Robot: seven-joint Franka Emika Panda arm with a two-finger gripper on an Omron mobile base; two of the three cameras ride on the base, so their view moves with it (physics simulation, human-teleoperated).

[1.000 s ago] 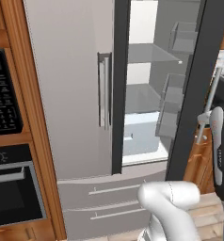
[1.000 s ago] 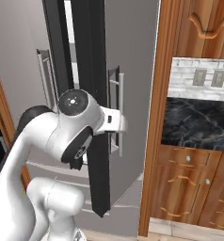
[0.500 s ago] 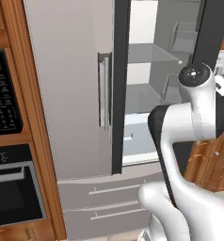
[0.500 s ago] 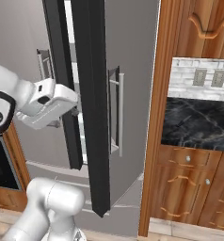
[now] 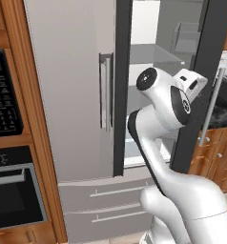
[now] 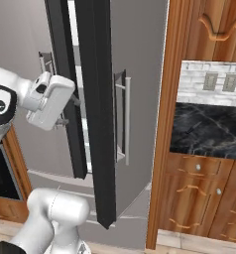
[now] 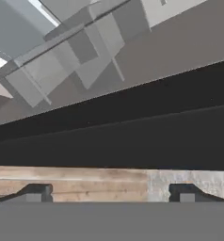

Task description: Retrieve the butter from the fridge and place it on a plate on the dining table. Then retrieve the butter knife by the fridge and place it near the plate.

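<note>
Arm swung leftward, claw [image 7: 109,192] open, one fridge [image 5: 77,95], right door open

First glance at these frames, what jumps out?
The fridge stands with its right door swung wide, dark edge toward the base cameras, white interior and shelves exposed. The white arm rears up right in front of the opening, its gripper open, nothing between the fingertips. In the left base view a black oven sits in the wood cabinetry left of the fridge.

Rendered frames, even flat light, no glare. Soft blocky blur throughout. Ahead of the gripper [image 7: 107,194], the fridge [image 5: 77,95] interior reads brightest; its door edge near-black, undetailed.
</note>
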